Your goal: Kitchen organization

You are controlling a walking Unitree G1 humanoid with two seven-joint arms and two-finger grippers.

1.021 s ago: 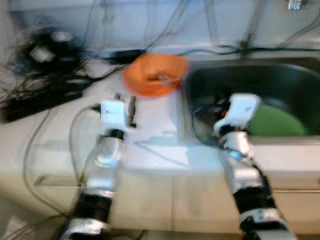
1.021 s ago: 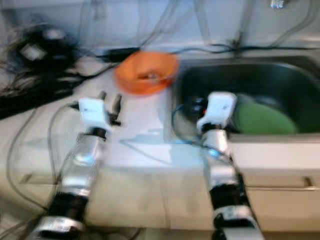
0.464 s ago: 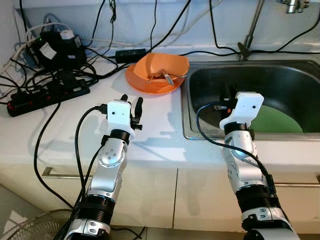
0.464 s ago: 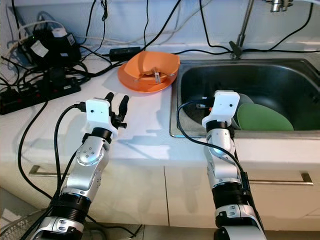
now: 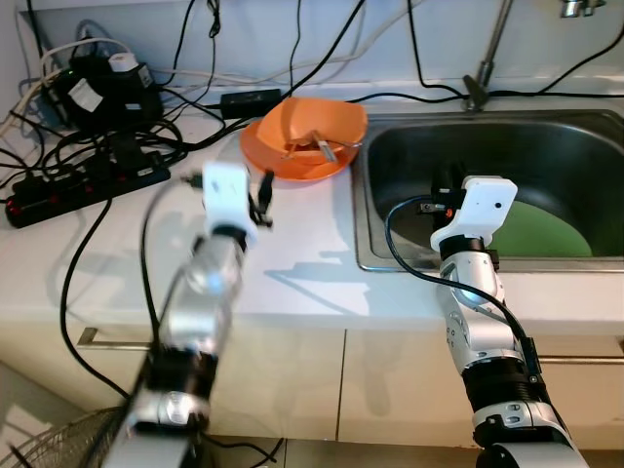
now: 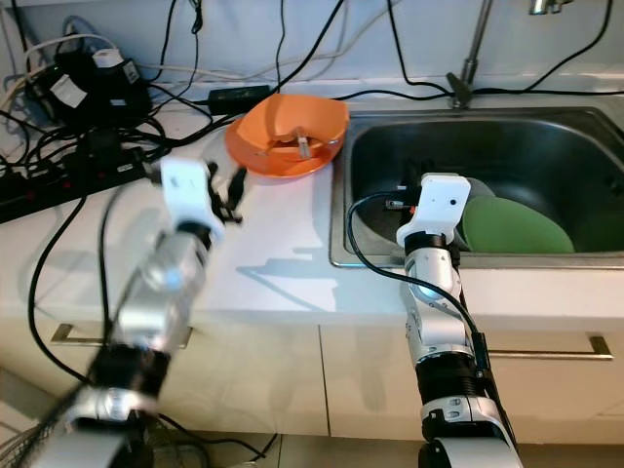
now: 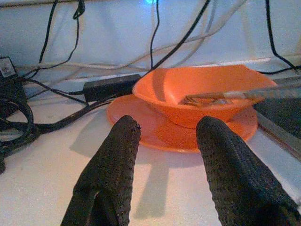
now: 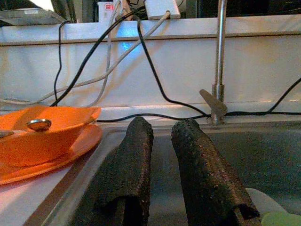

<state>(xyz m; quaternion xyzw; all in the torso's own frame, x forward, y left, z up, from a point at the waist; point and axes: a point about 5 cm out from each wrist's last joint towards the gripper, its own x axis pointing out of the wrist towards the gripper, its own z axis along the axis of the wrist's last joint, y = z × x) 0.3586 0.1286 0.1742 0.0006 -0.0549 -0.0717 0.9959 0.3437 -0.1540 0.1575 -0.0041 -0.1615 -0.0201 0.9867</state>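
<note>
Orange plastic is what lies ahead of the left end effector [image 7: 162,141]: an orange bowl [image 7: 202,94] sitting on a matching orange plate [image 7: 181,129] on the white counter [image 5: 302,263], just beyond the spread black fingertips [image 7: 126,129]. The fingers stand wide apart and hold nothing. The arm is blurred in the head views, so it looks to be in motion.

The main risk, as I judge it, is the utensil [image 7: 235,95] resting in the bowl with its handle sticking out over the rim toward the sink [image 5: 546,156]. A push or a tilted lift could tip it out, or slide bowl and plate together over the smooth counter. The black cables [image 5: 107,156] and power strip [image 5: 88,185] beside the left end effector, away from the sink, could snag the arm.

The right end effector [image 8: 162,136] hovers over the sink's near edge, fingers narrowly parted and empty. In the basin beyond it lie a green plate [image 5: 546,229] and something pale and rounded, too hidden to name.
</note>
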